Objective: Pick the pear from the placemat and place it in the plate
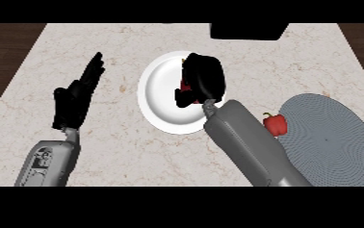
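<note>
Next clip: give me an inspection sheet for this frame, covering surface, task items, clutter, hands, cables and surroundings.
Surface: pale marble counter.
Task items: white plate at centre; grey round placemat at right, bare; pear mostly hidden, a reddish bit shows under the right hand.
Clutter: red bell pepper at the placemat's left edge.
Hands: right hand curled over the plate; left hand open, resting at left.
Cables: nothing seen.
Surroundings: dark object at the counter's far edge.

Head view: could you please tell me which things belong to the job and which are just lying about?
Job: right hand curled over the plate, a reddish thing barely visible under it; placemat.
Lying about: red pepper, dark box.
</note>
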Robot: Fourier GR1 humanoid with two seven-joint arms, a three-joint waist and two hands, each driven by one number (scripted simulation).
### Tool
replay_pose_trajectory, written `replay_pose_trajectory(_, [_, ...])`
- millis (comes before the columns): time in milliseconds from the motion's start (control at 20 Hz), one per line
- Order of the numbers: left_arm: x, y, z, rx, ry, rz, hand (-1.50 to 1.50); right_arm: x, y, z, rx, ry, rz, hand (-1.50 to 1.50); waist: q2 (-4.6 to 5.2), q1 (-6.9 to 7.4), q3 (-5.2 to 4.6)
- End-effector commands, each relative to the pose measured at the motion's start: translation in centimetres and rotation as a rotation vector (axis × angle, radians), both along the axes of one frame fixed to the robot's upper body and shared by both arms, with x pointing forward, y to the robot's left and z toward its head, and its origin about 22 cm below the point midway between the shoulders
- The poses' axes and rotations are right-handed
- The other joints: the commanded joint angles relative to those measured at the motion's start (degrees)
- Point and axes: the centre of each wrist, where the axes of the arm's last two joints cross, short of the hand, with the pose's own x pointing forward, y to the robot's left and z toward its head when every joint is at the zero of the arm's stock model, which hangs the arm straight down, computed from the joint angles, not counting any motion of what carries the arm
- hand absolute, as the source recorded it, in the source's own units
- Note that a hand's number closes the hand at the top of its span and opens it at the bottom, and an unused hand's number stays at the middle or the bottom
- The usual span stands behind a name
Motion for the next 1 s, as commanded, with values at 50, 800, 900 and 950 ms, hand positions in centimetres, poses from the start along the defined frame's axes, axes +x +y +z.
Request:
replay_pose_trajectory(50, [0.9,-1.1,-0.3,0.010,-0.009,-0.034,0.00,1.8,0.2,-2.4,0.067,0.119,-0.094,1.50,0.48,1.12,0.03])
replay_pose_trajectory(800, [1.3,-2.0,0.4,-0.001,-0.012,-0.033,0.00,2.4,-0.7,-3.6,0.554,-0.007,-0.087,-1.50,0.65,1.87,0.17])
replay_pose_trajectory(900, [0.9,0.8,0.1,0.003,-0.005,-0.008,0.00,1.7,-1.0,-3.8,0.638,-0.054,-0.127,-1.50,0.13,0.59,0.11])
replay_pose_trajectory(950, [1.2,1.6,0.1,0.006,0.017,-0.004,0.00,1.8,-0.9,-3.2,0.667,-0.050,-0.124,-1.50,-0.01,-0.35,0.07])
